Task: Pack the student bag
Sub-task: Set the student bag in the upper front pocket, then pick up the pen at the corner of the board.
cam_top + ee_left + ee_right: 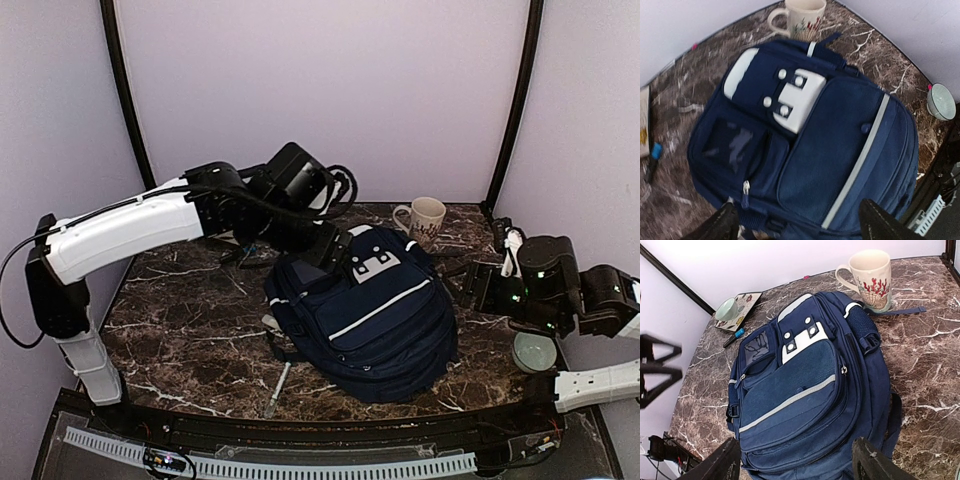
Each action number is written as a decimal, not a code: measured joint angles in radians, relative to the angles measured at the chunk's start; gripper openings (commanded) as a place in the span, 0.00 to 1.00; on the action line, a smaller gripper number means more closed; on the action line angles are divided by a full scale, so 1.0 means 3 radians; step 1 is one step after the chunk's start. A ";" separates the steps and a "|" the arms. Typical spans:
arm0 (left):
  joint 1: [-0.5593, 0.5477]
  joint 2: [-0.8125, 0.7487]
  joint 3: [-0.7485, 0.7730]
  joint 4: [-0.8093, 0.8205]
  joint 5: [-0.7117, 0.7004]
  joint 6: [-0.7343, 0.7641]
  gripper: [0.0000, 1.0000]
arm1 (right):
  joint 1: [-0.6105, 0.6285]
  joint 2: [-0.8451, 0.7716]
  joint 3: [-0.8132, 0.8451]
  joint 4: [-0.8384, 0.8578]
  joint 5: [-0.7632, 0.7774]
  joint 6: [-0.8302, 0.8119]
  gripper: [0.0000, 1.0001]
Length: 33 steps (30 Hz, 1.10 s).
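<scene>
The student bag (375,315), navy blue with a white diagonal stripe and a white dotted patch, lies front-up in the middle of the marble table (180,330). Its front pockets (790,390) look zipped. My left gripper (335,252) hovers over the bag's back end. In the left wrist view it (800,225) is open, the fingertips (885,222) wide apart above the bag (830,150), nothing between them. My right gripper (478,285) stands just right of the bag, apart from it. The right wrist view shows it (797,462) open and empty, facing the bag (805,390).
A cream mug (425,218) with a red pattern stands behind the bag. A pale green bowl (533,352) sits at the front right. A pen (278,388) lies near the front edge. At the back left lie a book (747,305), a green cup (727,309) and a marker (734,337).
</scene>
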 measured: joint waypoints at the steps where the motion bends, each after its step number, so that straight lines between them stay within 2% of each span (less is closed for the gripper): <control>1: 0.0000 -0.0123 -0.0155 -0.0103 0.0028 -0.0094 0.77 | 0.0000 -0.0004 -0.0003 -0.0003 0.0022 0.0018 0.78; 8: -0.0033 -0.1033 -0.1507 -0.0532 0.0417 -0.0937 0.70 | -0.0004 0.0027 -0.0051 0.0000 0.0123 0.0042 0.83; 14: -0.0117 -0.1119 -0.2111 -0.0689 0.0702 -0.1357 0.65 | -0.0022 0.0184 -0.0060 0.0050 0.0132 0.0004 0.84; 19: -0.0207 -0.1016 -0.2346 -0.0722 0.0829 -0.1512 0.59 | -0.0036 0.0337 -0.0060 0.0103 0.0121 -0.0046 0.84; 26: -0.0378 -0.0637 -0.2335 -0.0683 0.0956 -0.1475 0.57 | -0.0052 0.0520 -0.0060 0.0113 0.0058 -0.0067 0.84; 33: -0.0511 -0.0267 -0.2324 -0.0493 0.1053 -0.1383 0.47 | -0.0057 0.0571 -0.0060 0.0111 0.0015 -0.0056 0.84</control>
